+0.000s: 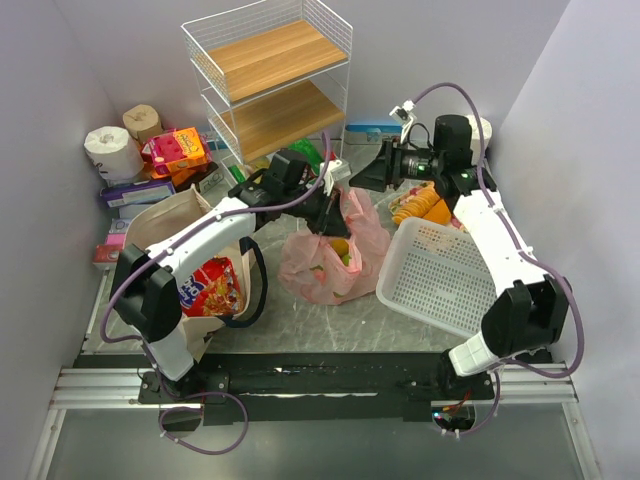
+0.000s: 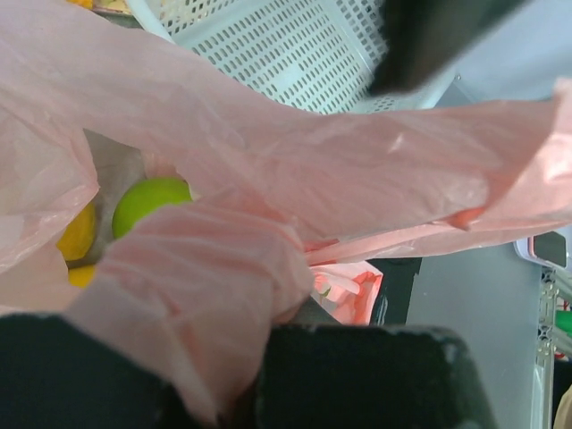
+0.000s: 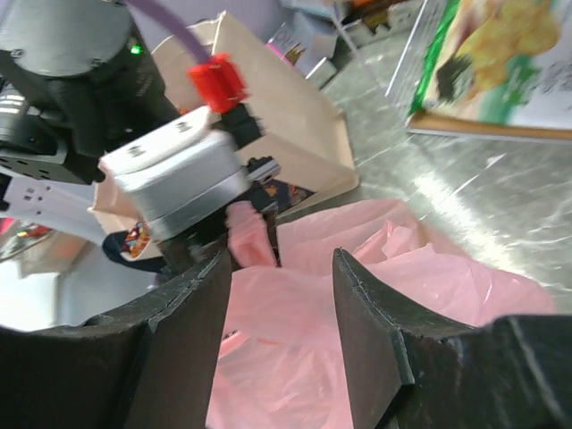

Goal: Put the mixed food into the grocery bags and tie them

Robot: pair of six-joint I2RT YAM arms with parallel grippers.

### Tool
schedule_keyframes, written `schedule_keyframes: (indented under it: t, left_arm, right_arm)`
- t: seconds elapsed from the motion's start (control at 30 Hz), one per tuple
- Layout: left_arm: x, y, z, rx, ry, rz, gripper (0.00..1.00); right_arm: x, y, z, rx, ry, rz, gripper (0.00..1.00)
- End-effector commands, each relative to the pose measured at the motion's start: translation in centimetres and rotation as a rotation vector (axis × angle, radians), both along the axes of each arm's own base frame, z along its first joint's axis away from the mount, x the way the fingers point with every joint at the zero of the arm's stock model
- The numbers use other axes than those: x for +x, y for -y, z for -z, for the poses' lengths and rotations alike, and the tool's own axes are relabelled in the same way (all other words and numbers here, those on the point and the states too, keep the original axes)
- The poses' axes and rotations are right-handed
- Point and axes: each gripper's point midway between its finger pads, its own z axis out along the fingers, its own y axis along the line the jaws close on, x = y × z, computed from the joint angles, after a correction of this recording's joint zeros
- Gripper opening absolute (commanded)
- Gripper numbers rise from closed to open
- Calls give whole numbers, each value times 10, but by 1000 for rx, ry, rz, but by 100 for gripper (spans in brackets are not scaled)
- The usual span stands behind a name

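Judged: pink bag [image 1: 312,268] thin, limp, slippery; left end effector [image 2: 223,384] pinches its bunched film; right end effector [image 3: 281,313] spread, bag just ahead; grasp gathered film.

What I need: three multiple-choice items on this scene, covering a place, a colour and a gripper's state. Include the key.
1. The white perforated plastic basket sits where against the thin pink plastic bag?
A. left of it
B. right of it
C. under it

2. The round fruit inside the bag's opening is:
A. green
B. purple
C. white

3. The left gripper is:
A. open, empty
B. shut on the basket
C. shut on the bag's plastic

Key: 1 B, the top view shows it right of the bag. 2 A, the left wrist view shows green. 3 C, pink plastic is pinched in it.
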Motion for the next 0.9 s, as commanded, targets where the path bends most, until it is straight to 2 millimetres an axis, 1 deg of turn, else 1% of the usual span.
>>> schedule_keyframes:
  t: [0.0,0.13,0.37,0.43,0.53,0.63,0.73,0.77,0.83,0.87]
  left_arm:
    - [-10,2,-31,-53,79,64,1]
    - [-8,5,-34,-61,82,61,1]
    - [-8,8,-36,-71,80,77,1]
    - [-9,9,-37,-68,78,88,1]
    - [-10,9,-36,-66,76,94,1]
    - [-11,9,-37,-68,72,102,1]
    - [-14,10,-37,-67,65,115,1]
    - [-14,10,-36,-67,62,114,1]
    - [-12,9,-34,-59,59,102,1]
    - [-12,9,-35,-58,62,98,1]
  right_arm:
    - [-9,-11,-22,74,61,-105,57]
    - [-12,-17,-16,83,40,-163,57]
    - [-26,-29,-1,96,7,-271,57]
    - [-28,-33,0,103,18,-292,57]
    - [-29,-36,1,106,23,-307,54]
    - [-30,-37,-1,120,36,-326,48]
    - [-34,-40,-4,131,49,-345,40]
    - [-35,-41,-5,132,60,-352,32]
    - [-36,-41,-5,134,62,-351,22]
    - [-35,-41,-6,135,72,-347,10]
